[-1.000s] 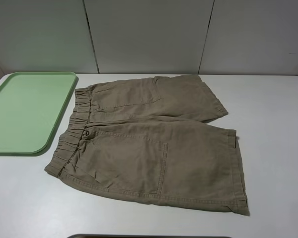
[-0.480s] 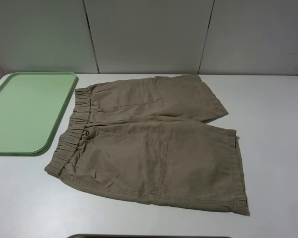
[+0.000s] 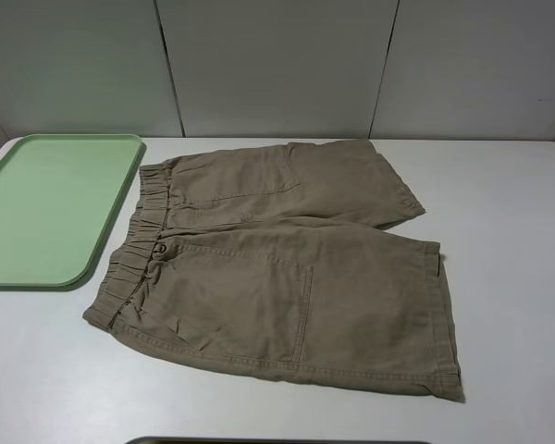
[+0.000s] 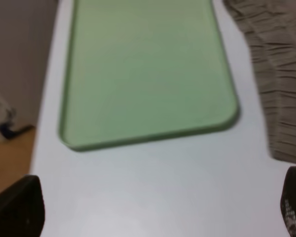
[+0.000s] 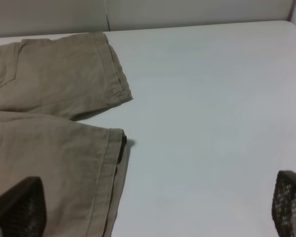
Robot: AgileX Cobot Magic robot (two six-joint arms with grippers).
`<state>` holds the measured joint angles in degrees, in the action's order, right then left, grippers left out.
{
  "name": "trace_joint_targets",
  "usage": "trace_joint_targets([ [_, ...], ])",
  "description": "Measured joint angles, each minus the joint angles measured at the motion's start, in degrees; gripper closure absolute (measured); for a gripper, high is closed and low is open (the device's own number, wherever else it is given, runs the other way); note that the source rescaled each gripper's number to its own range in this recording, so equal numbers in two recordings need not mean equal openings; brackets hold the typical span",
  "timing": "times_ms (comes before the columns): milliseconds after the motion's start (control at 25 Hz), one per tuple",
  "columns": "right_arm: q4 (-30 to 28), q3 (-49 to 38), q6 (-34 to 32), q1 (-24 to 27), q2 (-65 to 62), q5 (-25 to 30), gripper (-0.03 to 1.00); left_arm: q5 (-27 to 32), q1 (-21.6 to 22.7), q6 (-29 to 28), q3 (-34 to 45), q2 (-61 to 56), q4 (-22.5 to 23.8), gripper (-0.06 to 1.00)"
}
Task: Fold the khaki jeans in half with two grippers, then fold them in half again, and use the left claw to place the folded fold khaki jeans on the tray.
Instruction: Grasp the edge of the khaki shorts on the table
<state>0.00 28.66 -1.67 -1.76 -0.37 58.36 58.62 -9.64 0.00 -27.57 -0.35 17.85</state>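
Nothing is folded so far: the khaki jeans (image 3: 277,268) lie spread flat in the middle of the table (image 3: 509,305), waistband toward the tray (image 3: 37,213) at its far left corner. Both folds and the placing remain. One pair, one tray, two grippers: left claw (image 4: 155,207) and right gripper (image 5: 154,207) — jaws wide, holding nothing

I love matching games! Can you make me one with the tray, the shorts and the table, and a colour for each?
Things:
1. tray
2. shorts
3. table

Colours:
A. khaki
B. white
C. mint green

Pairs: 1-C, 2-A, 3-B
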Motion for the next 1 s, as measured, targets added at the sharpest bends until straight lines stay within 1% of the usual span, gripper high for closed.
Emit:
trace_joint_targets([
  [160, 0.0, 0.0, 0.0, 0.0, 0.0, 0.0, -0.03, -0.2, -3.4, 0.0, 0.0, 0.0, 5.3, -0.01],
  [240, 0.0, 0.0, 0.0, 0.0, 0.0, 0.0, -0.03, -0.3, -4.6, 0.0, 0.0, 0.0, 6.3, -0.01],
  [400, 0.3, 0.0, 0.0, 0.0, 0.0, 0.0, -0.03, -0.5, -5.6, 0.0, 0.0, 0.0, 6.4, -0.01],
  [1000, 0.5, 0.0, 0.0, 0.0, 0.0, 0.0, -0.03, -1.3, -5.7, 0.0, 0.0, 0.0, 6.4, -0.01],
])
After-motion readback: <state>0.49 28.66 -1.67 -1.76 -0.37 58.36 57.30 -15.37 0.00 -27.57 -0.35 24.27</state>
